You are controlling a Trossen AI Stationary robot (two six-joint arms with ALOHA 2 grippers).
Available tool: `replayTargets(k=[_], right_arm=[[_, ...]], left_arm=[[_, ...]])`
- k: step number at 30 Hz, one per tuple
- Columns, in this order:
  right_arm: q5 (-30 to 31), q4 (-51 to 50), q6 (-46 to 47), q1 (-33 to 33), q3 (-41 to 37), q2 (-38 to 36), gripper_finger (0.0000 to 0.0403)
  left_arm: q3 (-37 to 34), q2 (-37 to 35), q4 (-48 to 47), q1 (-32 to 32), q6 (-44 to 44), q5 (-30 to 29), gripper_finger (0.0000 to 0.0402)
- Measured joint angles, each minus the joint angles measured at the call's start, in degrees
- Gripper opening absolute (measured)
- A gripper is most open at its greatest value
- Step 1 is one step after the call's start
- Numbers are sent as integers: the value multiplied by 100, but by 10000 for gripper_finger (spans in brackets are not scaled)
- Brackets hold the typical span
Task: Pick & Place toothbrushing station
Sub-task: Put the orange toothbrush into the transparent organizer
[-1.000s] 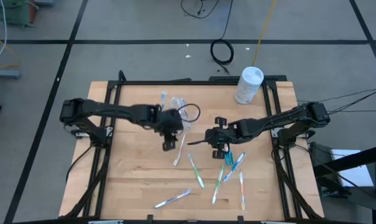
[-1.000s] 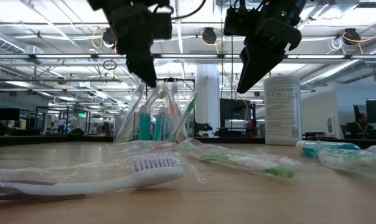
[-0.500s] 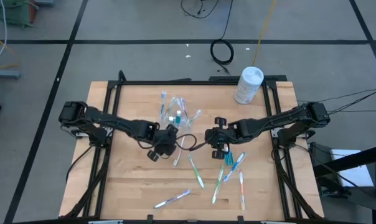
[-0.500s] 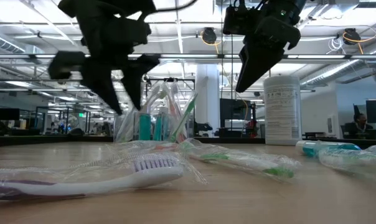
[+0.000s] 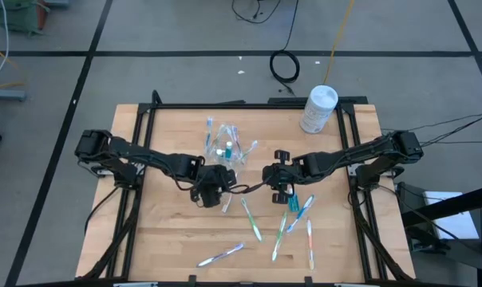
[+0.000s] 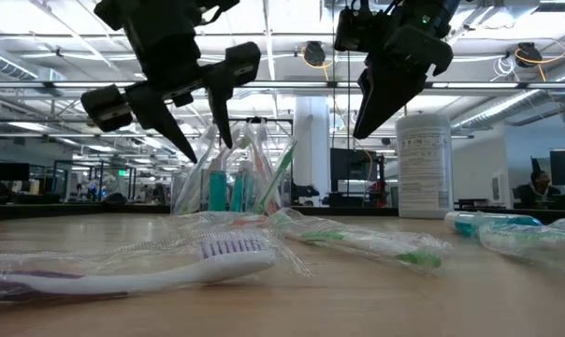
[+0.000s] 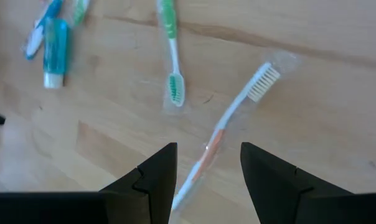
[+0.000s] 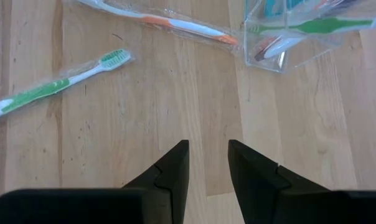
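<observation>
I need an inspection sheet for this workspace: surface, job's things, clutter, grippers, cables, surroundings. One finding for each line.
Surface: wooden table, bare between items.
Job's things: clear cup holding brushes and tubes; wrapped toothbrushes and a blue toothpaste tube lie loose.
Clutter: white canister at the far edge.
Grippers: left gripper open above the orange toothbrush, empty; right gripper open, empty.
Cables: black coil on the floor.
Surroundings: open office hall behind.

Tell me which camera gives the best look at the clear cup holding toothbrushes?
The low view: the clear cup stands upright, side-on, brushes fanning out. The high view shows it small from above. The right wrist view catches one corner; the left wrist view misses it.
</observation>
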Motion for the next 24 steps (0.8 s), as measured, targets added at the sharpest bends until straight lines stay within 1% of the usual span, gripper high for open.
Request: replayTargets(k=[3, 8, 10, 13, 17, 21, 24], right_arm=[[0, 0, 2, 0, 0, 0, 102], [1, 33, 0, 0, 0, 0, 102], [0, 52, 5, 0, -2, 0, 102], [0, 79, -2, 0, -2, 0, 102], [0, 87, -101, 0, 0, 0, 102], [0, 90, -116, 0, -1, 0, 102], [0, 96, -118, -2, 0, 0, 102]], left_arm=[[8, 69, 29, 0, 300, 2, 182], [9, 513, 115, -28, 305, -82, 182], [6, 684, 184, -64, 609, -221, 182], [7, 878, 528, -101, 1133, -341, 182], [9, 1204, 537, -92, 1642, -570, 182], [41, 1410, 570, -98, 1872, -561, 181], [37, 1469, 569, -92, 2209, -497, 181]])
